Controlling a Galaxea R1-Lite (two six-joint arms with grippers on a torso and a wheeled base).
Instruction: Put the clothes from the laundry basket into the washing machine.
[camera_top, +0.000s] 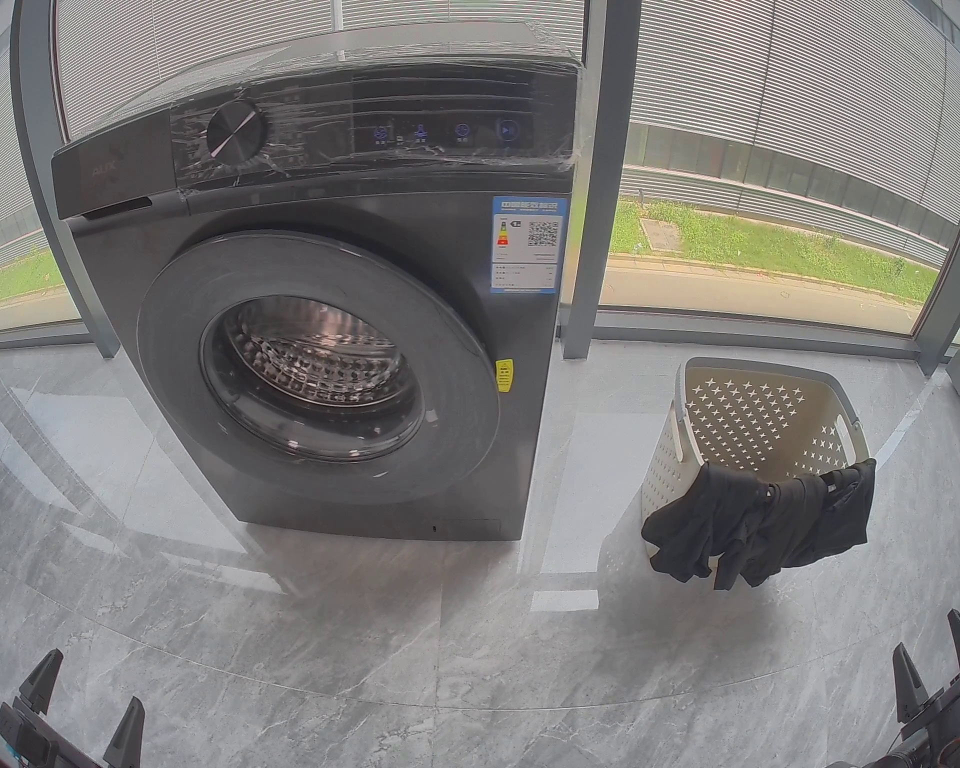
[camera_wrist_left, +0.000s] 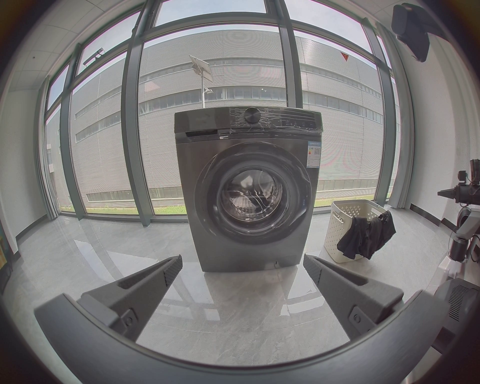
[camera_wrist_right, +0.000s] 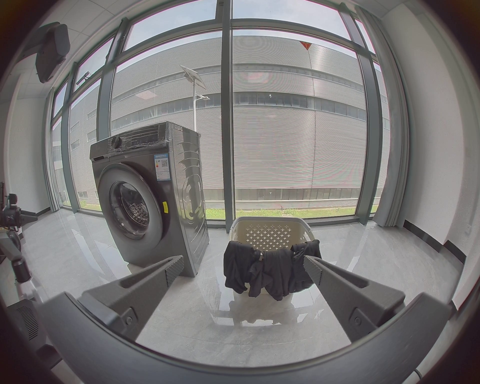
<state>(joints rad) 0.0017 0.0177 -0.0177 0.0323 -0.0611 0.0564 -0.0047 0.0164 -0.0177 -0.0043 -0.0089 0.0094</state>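
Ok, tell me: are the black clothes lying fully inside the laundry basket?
No, the black clothes hang draped over the near rim of the laundry basket, spilling down its outer side.

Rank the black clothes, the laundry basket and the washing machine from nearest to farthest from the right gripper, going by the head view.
1. black clothes, draped over the basket's near rim, ahead of the right gripper.
2. laundry basket, right behind the clothes.
3. washing machine, across the floor to the left.
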